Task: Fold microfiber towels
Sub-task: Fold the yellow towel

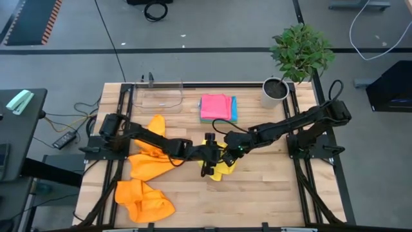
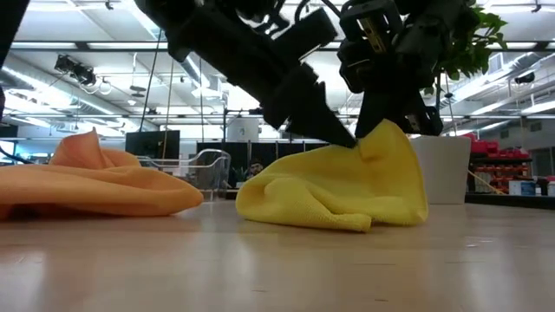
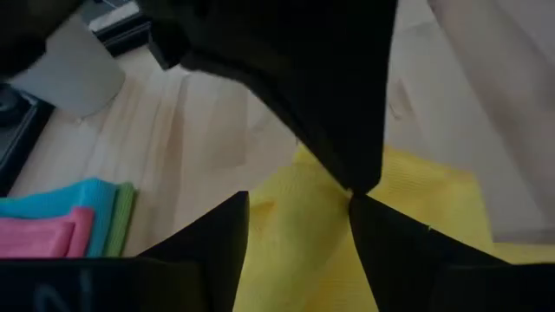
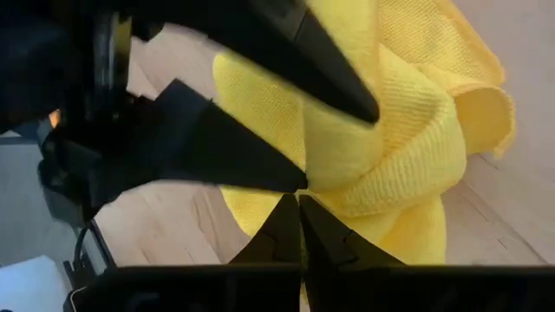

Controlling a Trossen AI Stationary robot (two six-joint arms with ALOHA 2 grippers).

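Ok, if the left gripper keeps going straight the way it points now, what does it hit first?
Most likely the yellow towel: the left gripper, fingers apart, points right at it, with the right gripper shut on the same towel just beyond.
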